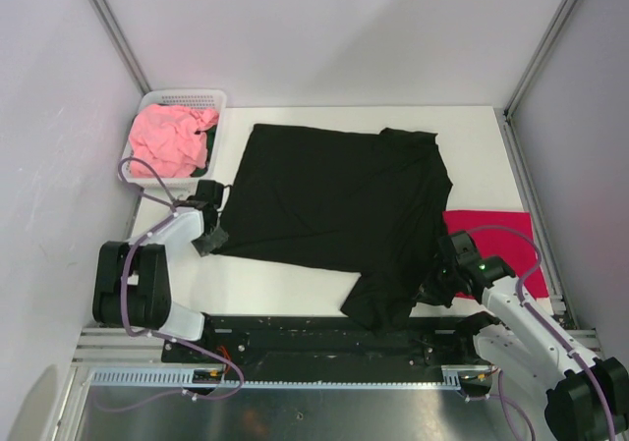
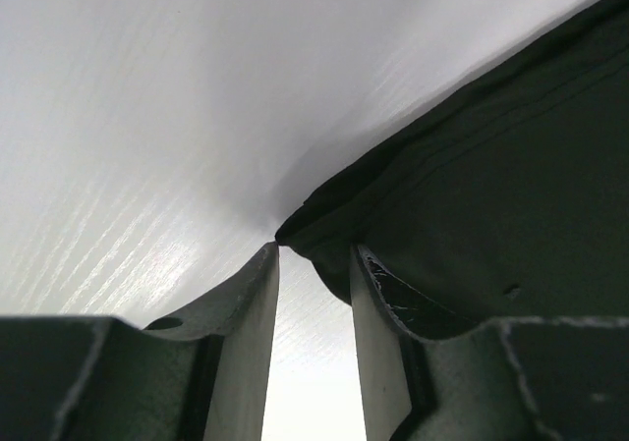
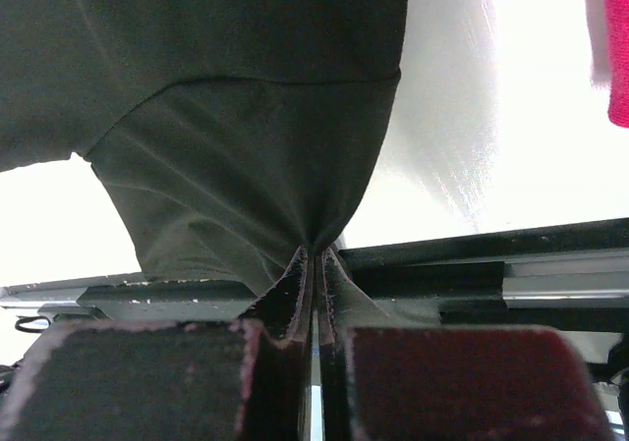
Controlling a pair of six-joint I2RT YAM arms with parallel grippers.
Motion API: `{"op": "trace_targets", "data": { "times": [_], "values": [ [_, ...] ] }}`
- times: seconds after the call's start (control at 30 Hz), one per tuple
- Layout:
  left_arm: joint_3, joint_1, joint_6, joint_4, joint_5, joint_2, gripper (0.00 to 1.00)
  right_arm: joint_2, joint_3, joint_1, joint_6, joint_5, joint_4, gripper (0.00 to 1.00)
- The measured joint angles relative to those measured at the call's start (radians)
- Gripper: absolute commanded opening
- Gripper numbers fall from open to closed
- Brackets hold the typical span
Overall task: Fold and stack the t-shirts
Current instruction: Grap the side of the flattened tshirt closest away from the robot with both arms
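While spread flat mid-table (image 1: 285,279), the black t-shirt (image 1: 334,200) is laid with its long axis left to right, one sleeve pointed at the near edge. T-shirts counted: at least four.
- One red t-shirt (image 1: 491,233), folded, at the right.
- One pink t-shirt (image 1: 169,138), crumpled in the one basket (image 1: 187,97) over a dark t-shirt.

The right pincer (image 1: 439,286) is clamped on the black t-shirt's sleeve. The left pincer (image 1: 209,237) is parted at its near-left corner.

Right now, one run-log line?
black t-shirt spread | left gripper open at corner | right gripper shut on near edge | red t-shirt aside | pink t-shirt in basket
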Motion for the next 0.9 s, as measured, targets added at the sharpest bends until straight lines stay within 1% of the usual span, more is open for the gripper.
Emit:
{"op": "trace_targets", "data": {
  "times": [0.23, 0.3, 0.37, 0.5, 0.53, 0.6, 0.7, 0.9],
  "values": [
    [0.003, 0.003, -0.016, 0.026, 0.005, 0.046, 0.40, 0.000, 0.004, -0.001, -0.002, -0.006, -0.002, 0.00],
    [0.005, 0.003, -0.018, 0.029, 0.004, 0.049, 0.37, 0.000, 0.014, -0.002, -0.003, -0.007, -0.006, 0.00],
    [0.008, 0.003, -0.021, 0.031, 0.003, 0.054, 0.29, 0.000, 0.031, -0.003, -0.007, -0.007, -0.011, 0.00],
    [0.014, 0.003, -0.025, 0.050, 0.003, 0.063, 0.08, 0.000, 0.085, -0.006, -0.014, -0.007, -0.031, 0.00],
    [0.014, 0.003, -0.024, 0.051, 0.003, 0.063, 0.04, 0.000, 0.099, -0.007, -0.018, -0.007, -0.036, 0.00],
    [0.014, 0.003, -0.022, 0.050, 0.003, 0.058, 0.01, -0.004, 0.118, -0.008, -0.021, -0.006, -0.045, 0.00],
    [0.003, 0.003, -0.022, 0.044, 0.002, 0.005, 0.00, -0.016, 0.141, -0.012, -0.025, -0.006, -0.069, 0.00],
    [-0.071, 0.003, -0.034, 0.004, -0.010, -0.231, 0.00, -0.071, 0.159, -0.015, -0.024, -0.014, -0.129, 0.00]
  ]
}}
